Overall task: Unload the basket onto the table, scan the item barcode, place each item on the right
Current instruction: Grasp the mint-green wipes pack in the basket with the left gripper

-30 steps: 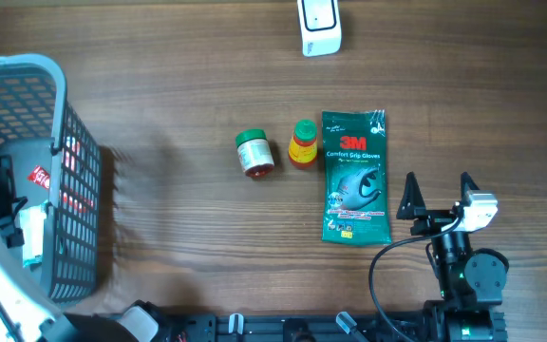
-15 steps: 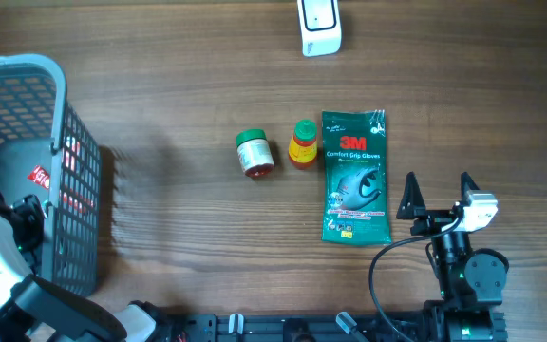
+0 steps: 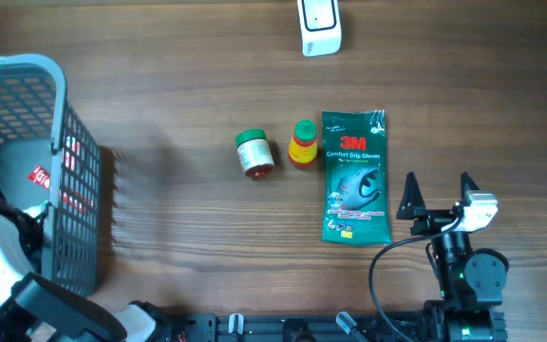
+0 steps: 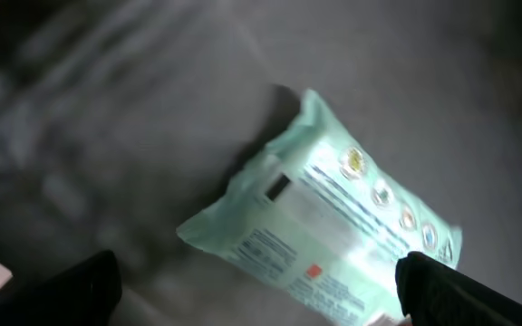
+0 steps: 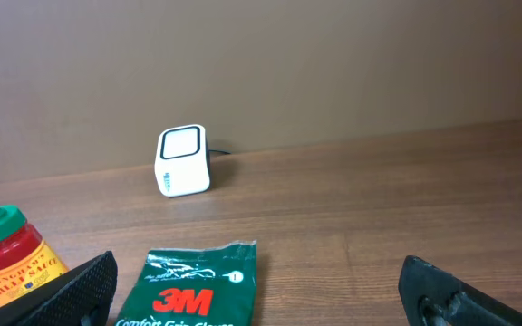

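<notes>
Black tips of the right gripper (image 3: 438,187) above the brown wooden table (image 3: 179,228), about midway between its near and far edges. Spread wide apart, with nothing between and nothing held. Just beside the right side of the green glove pack (image 3: 354,178), not touching it.

Off to the left, at about the same depth, a grey basket (image 3: 60,190) with grid walls at the table's left edge. Left arm reaching down inside. Left gripper (image 4: 256,299) wide open too, holding nothing, hanging over a pale green packet (image 4: 324,226) on the dark basket floor. Packet lying flat and slanted in the wrist view, with small print and a row of little round pictures facing up. Too blurry to read. Cannot tell whether a barcode shows there.

In the middle of the table, the glove pack lying flat, long side pointing away from the robot, red "3M" near its far end. Just left of that far end, a little red bottle (image 3: 302,144) with a green cap and a yellow label, standing up. Touching the pack or only very close: cannot tell which. Left of the bottle, a small jar (image 3: 254,154) with a green lid, set apart by a small gap.

Furthest away, a white scanner (image 3: 319,27) at the far edge, well apart from everything else, its square window turned toward the robot.
</notes>
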Motion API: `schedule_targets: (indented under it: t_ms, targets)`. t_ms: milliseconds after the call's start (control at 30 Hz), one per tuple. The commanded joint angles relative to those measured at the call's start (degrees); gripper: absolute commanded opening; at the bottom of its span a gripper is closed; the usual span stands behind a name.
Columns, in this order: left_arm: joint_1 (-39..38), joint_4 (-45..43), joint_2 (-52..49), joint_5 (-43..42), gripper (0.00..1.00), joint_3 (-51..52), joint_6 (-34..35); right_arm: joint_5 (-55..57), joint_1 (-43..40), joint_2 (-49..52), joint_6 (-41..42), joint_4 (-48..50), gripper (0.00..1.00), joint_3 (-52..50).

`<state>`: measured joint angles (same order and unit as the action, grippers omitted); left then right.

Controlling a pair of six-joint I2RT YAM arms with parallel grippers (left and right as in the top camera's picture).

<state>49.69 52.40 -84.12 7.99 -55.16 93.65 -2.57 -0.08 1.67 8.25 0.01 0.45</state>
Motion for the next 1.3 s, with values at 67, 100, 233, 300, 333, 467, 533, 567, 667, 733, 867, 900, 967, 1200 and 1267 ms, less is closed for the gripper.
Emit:
schedule_targets:
  t_ms: [67, 100, 233, 300, 333, 467, 533, 567, 667, 733, 867, 900, 967, 1200, 1267]
  targets:
    - [0.48, -2.36, -0.50, 5.25, 1.00, 3.78, 14.88, -0.48, 0.22, 0.11, -0.74, 0.11, 1.00, -0.15]
    - [0.48, -3.23, -0.70, 5.20, 1.00, 4.28, 14.86, -0.48, 0.22, 0.11, -0.72, 0.09, 1.00, -0.15]
    - [0.48, -5.53, -3.28, 5.22, 1.00, 4.94, 14.84, -0.50, 0.24, 0.11, -0.72, 0.09, 1.00, -0.15]
    - [0.48, -6.73, -4.83, 5.16, 1.00, 4.94, 14.84, -0.50, 0.22, 0.11, -0.74, 0.09, 1.00, -0.15]
    - [0.48, -7.45, -5.79, 5.18, 1.00, 4.94, 14.82, -0.50, 0.24, 0.11, -0.74, 0.09, 0.99, -0.15]
    - [0.48, -7.93, -8.28, 5.18, 1.00, 4.94, 14.82, -0.50, 0.22, 0.11, -0.72, 0.09, 1.00, -0.15]
    - [0.48, -7.91, -8.52, 5.20, 0.90, 4.94, 14.80, -0.50, 0.24, 0.11, -0.72, 0.09, 1.00, -0.15]
    - [0.48, -7.93, -8.46, 5.18, 0.87, 4.92, 14.80, -0.50, 0.24, 0.11, -0.74, 0.09, 1.00, -0.15]
    - [0.48, -8.79, -8.37, 5.20, 0.66, 4.90, 12.81, -0.50, 0.24, 0.11, -0.74, 0.09, 1.00, -0.15]
    - [0.48, -10.34, -7.98, 5.20, 0.57, 4.90, 9.38, -0.50, 0.24, 0.11, -0.74, 0.09, 1.00, -0.15]
    - [0.48, -14.21, -4.74, 5.20, 0.55, 4.85, 3.52, -0.50, 0.22, 0.11, -0.72, 0.09, 1.00, -0.15]
    - [0.48, -15.10, -3.41, 5.20, 0.53, 4.72, 1.81, -0.48, 0.22, 0.11, -0.72, 0.09, 1.00, -0.15]
    - [0.48, -16.26, -0.44, 5.42, 0.40, 4.28, -1.14, -0.50, 0.22, 0.11, -0.72, 0.09, 1.00, -0.15]
    - [0.48, -18.23, 10.60, 5.79, 0.04, 3.82, -8.39, -0.50, 0.24, 0.11, -0.74, 0.09, 1.00, -0.15]
    - [0.48, -18.69, 12.04, 6.03, 0.04, 3.82, -10.82, -0.48, 0.24, 0.11, -0.72, 0.09, 1.00, -0.15]
